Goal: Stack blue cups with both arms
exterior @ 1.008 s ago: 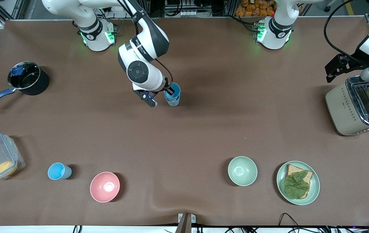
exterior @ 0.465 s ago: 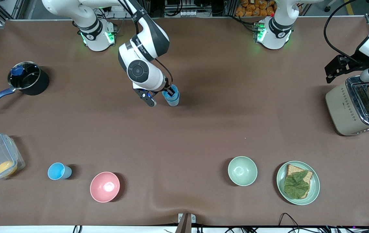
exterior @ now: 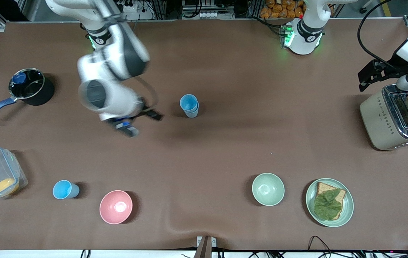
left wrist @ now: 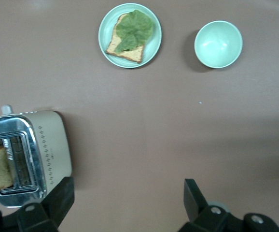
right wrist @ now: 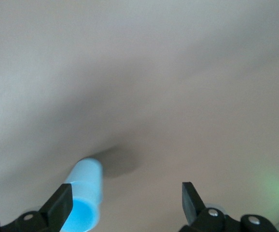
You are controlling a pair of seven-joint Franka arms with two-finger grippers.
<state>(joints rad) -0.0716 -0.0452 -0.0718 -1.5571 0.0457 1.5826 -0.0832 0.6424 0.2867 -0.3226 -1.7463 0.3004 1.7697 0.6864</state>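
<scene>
Hanging over bare brown table (exterior: 225,150), my right gripper (exterior: 137,123) has its jaws spread with nothing between them, its wrist bent low and its elbow doubled back toward my base. It sits toward my right arm's end from the stacked blue cups (exterior: 189,105), well apart from them. That stack stands upright: the sky-blue cup nested in the paler grey-blue one, untouched by either of my grippers. A third sky-blue cup (exterior: 65,189) stands much nearer the front camera than the stack, toward my right arm's end, beside the pink bowl (exterior: 115,206). My right wrist camera catches a blue cup (right wrist: 85,193) beside one finger (right wrist: 60,205). My left gripper (left wrist: 125,203) waits, jaws wide and empty, over the table beside the toaster (exterior: 392,120), far toward my left arm's end from the stack.
</scene>
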